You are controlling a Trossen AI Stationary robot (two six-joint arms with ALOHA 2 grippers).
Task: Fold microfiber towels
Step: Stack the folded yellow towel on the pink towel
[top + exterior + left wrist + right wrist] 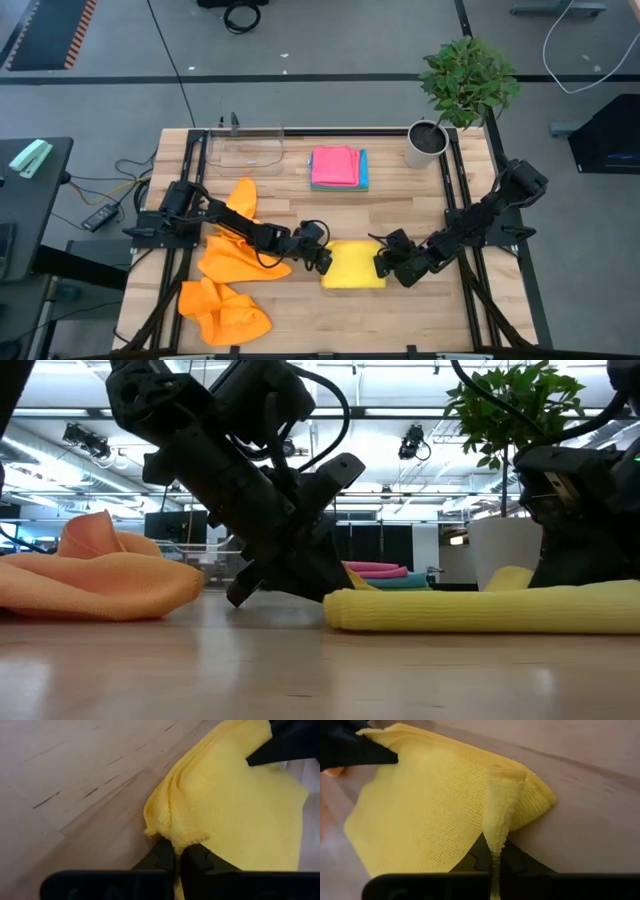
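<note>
A folded yellow towel (353, 266) lies flat on the wooden table (430, 310) near its middle. My left gripper (322, 260) is shut on the towel's left edge, and my right gripper (385, 264) is shut on its right edge. Two crumpled orange towels (232, 252) (224, 311) lie on the table's left part. A folded pink towel (335, 165) rests on a blue one (364, 178) at the far middle. In the low view the yellow towel (480, 610) lies as a thick roll between both grippers. My left gripper pinches a bunched ridge of the yellow towel's left edge (176, 836) between its two fingers, close to a corner. The fingers slant down from the table's left. The rest of the towel lies on the table. My right gripper pinches a raised ridge of cloth at the yellow towel's right edge (497, 827) between its two fingers. The fingers slant down from the table's right. The ridge stands up from the folded layers, which stay on the table.
A clear plastic tray (245, 146) stands at the far left. A white pot (426, 144) with a green plant (468, 80) stands at the far right corner. Bare wood shows along the near edge, right of the orange towels.
</note>
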